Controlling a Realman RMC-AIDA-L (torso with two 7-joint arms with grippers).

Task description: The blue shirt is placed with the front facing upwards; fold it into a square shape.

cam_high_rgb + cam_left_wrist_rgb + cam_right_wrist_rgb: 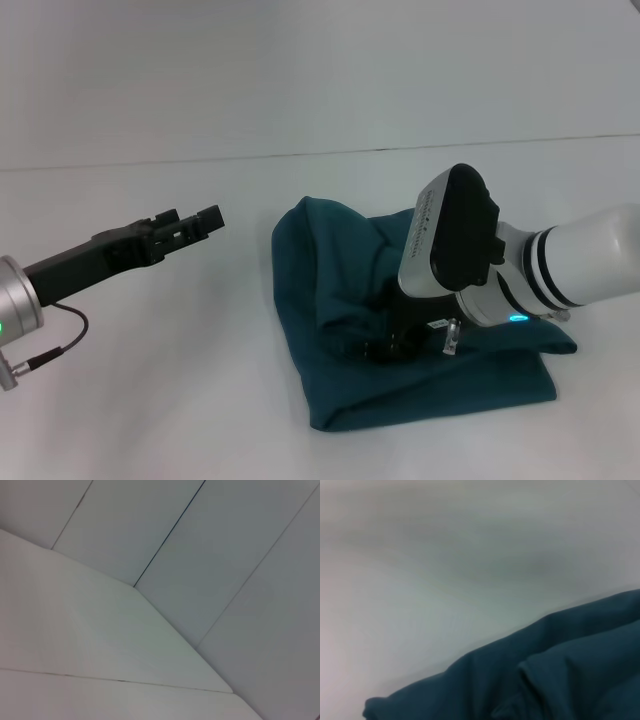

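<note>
The blue shirt (340, 330) lies on the white counter (150, 420), low and a bit right of the middle of the head view. It is already bunched into a thick pack with soft folds, plain side up, and no letters show. The pack looks a little longer from its upper left corner down to its lower right corner than it is wide. The right gripper (395, 340) is right on top of the shirt, near its middle, with its white arm coming in from the right edge of the frame. Its big camera box hides the fingers, which are partly open, so I cannot tell if they are pinching cloth. The right wrist view sees only teal folds very close, with bare counter past them. The left gripper (195, 228) hangs above the bare counter in the left half of the frame, well apart from the shirt, and its dark fingers (208, 217) are wide apart and hold nothing. The shirt lies to the right of those fingers. So the right arm is much nearer, and I think it should do the next tuck or press. Farthest back, the counter meets a pale wall (320, 70).
</note>
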